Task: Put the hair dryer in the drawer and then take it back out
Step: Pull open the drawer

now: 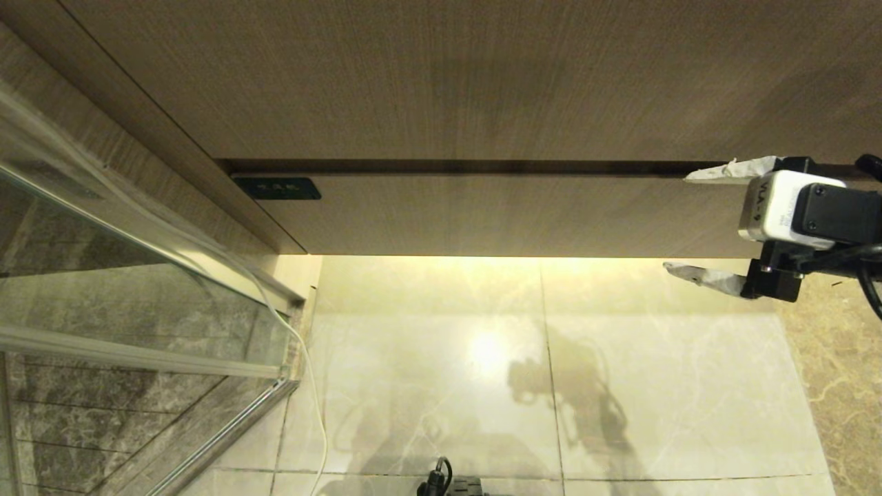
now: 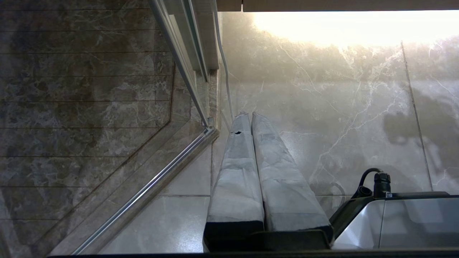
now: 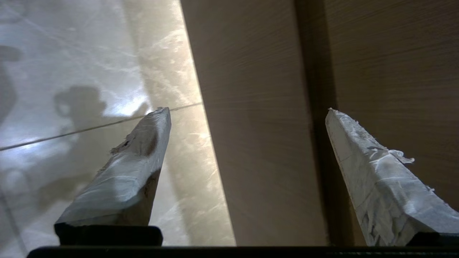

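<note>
One drawer (image 1: 510, 213), shut flush. One glass door (image 1: 138, 303) at the left. One white cable (image 1: 313, 393) down the floor. Two grippers: right (image 1: 679, 220), left (image 2: 251, 118).

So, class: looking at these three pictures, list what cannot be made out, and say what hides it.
- White hair dryer: in no view.
- Inside of the wide light-brown wood-grain drawer: hidden behind its shut flat front, head view.
- Open right gripper: its arm is cut off by the head view's right edge.
- Small dark label on the drawer front: marks too small to read.
</note>
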Robot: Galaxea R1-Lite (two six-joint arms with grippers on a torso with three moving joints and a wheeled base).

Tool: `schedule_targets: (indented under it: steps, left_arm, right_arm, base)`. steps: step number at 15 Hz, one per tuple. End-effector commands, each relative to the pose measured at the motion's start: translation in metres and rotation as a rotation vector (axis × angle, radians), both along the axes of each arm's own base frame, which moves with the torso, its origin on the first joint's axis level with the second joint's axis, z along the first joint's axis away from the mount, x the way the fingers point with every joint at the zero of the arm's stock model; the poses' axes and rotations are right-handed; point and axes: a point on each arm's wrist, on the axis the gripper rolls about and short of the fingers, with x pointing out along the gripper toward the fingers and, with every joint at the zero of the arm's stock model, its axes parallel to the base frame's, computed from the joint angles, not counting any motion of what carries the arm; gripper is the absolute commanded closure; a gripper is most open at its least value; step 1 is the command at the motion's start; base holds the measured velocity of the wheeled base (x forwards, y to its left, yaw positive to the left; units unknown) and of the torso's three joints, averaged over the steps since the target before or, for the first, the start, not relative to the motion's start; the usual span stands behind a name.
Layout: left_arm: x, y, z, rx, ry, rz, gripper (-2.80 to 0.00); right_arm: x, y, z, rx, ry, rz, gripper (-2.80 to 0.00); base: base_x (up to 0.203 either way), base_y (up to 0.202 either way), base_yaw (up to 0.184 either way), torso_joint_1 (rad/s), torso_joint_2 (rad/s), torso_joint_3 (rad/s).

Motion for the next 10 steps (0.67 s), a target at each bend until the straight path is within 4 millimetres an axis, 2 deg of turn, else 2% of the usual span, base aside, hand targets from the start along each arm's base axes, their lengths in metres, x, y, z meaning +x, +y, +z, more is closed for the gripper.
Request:
schedule_targets:
  steps: [1, 8, 10]
  left_arm:
    - [0.000, 0.000, 0.000, -0.001, 0.001, 0.000, 0.00]
    - [0.000, 0.000, 0.000, 0.001, 0.001, 0.000, 0.00]
    - [0.000, 0.000, 0.000, 0.001, 0.000, 0.000, 0.00]
  right_arm:
    - [0.013, 0.003, -0.003, -0.012, -0.030, 0.000, -2.80]
    - [0.032, 0.002, -0.022, -0.065, 0.019, -0.014, -2.80]
    - [0.037, 0.004, -0.022, -0.063, 0.012, -0.015, -2.80]
  base:
    - [0.000, 0.000, 0.000, 0.000, 0.00, 0.000]
    - [0.000, 0.000, 0.000, 0.000, 0.00, 0.000]
    - [0.000, 0.000, 0.000, 0.000, 0.00, 0.000]
